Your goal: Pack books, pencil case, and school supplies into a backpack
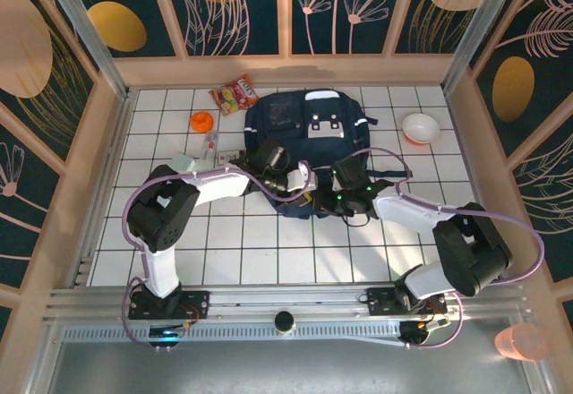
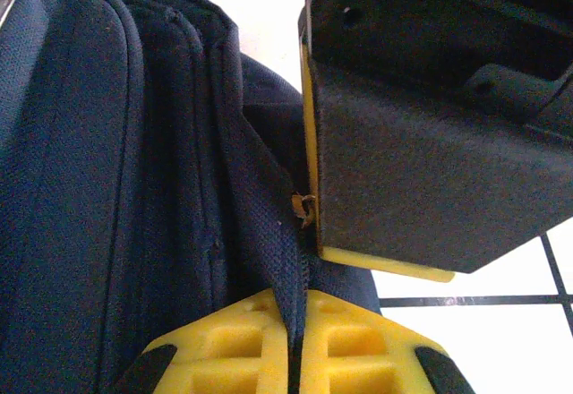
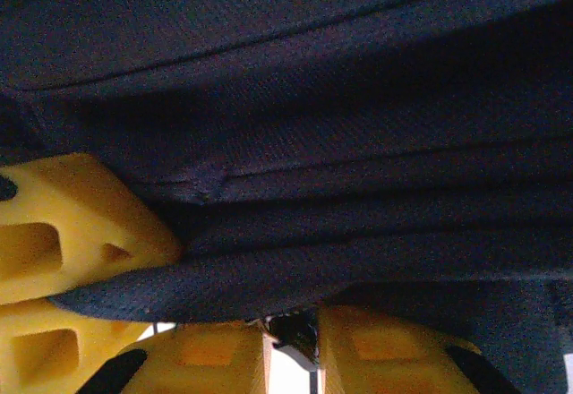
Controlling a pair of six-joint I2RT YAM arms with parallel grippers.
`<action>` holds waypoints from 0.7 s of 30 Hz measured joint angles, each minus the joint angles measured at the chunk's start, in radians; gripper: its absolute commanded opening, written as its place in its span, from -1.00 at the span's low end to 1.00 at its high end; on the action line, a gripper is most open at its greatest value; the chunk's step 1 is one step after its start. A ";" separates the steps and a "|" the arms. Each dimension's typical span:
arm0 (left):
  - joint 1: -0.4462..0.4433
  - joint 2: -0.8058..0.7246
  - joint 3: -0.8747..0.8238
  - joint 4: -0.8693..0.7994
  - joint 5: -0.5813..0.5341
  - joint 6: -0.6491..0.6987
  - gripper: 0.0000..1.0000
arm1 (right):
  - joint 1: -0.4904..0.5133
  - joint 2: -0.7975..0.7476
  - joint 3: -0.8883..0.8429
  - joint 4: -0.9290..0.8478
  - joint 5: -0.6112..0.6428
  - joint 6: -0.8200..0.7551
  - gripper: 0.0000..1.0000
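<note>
A: Where does the backpack (image 1: 300, 121) lie?
B: Flat on the tiled bench (image 1: 269, 242), with its patched front facing up. Its long axis runs from the arms' side toward the far wall.
A: And the left pincer (image 2: 295, 327)?
B: It is at the backpack's near edge, clamped shut on a raised fold of the navy fabric.
A: The right pincer (image 3: 291, 338)?
B: Just beside the left one, at that same near edge, under a fabric fold. Its jaws stand a little apart with a small dark piece in the gap. Whether it grips anything, I cannot tell.
A: Anything else nearby?
B: A red-orange snack packet (image 1: 235, 95) lies off the backpack's far left corner, and a white bowl (image 1: 421, 128) sits to its right.
</note>
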 measured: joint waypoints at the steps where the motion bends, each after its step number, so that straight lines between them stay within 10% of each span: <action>1: 0.000 -0.002 -0.003 0.004 0.003 -0.005 -1.00 | 0.002 0.000 0.001 0.000 0.005 0.002 -0.70; 5: 0.000 -0.003 -0.007 0.013 0.007 -0.016 -1.00 | 0.009 0.000 0.011 -0.013 0.028 0.015 -1.00; 21: 0.105 -0.135 -0.090 -0.047 -0.034 0.151 -0.99 | -0.100 -0.138 -0.009 -0.093 -0.037 -0.200 -1.00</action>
